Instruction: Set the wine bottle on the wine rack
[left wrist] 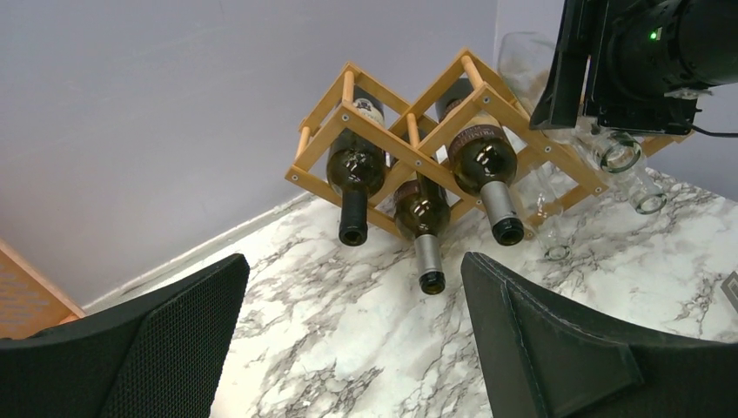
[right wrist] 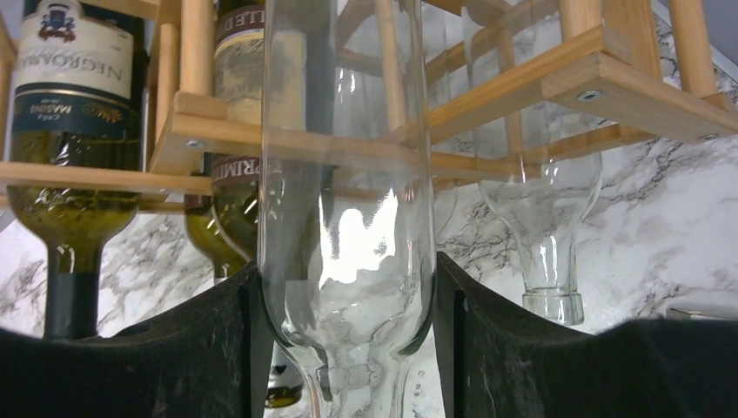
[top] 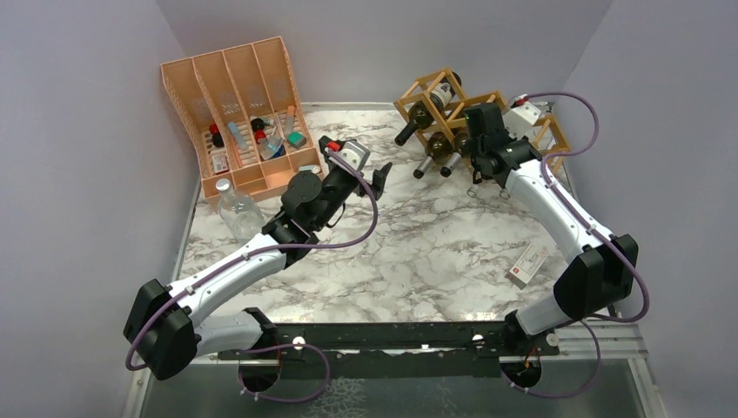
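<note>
Right end effector [right wrist: 348, 348], half-closed, clamps the clear wine bottle [right wrist: 348, 174].

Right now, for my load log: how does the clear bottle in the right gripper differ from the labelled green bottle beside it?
The clear bottle is colourless, no label in view; the green bottle is dark with a white label. The clear bottle is clamped between the right gripper's fingers; the green bottle rests in the wine rack, ungripped. Both necks point out of the rack's front.

Bright, even overhead light leaves pale glare on the marble table [top: 409, 292], shadows soft, focus mostly sharp.
</note>
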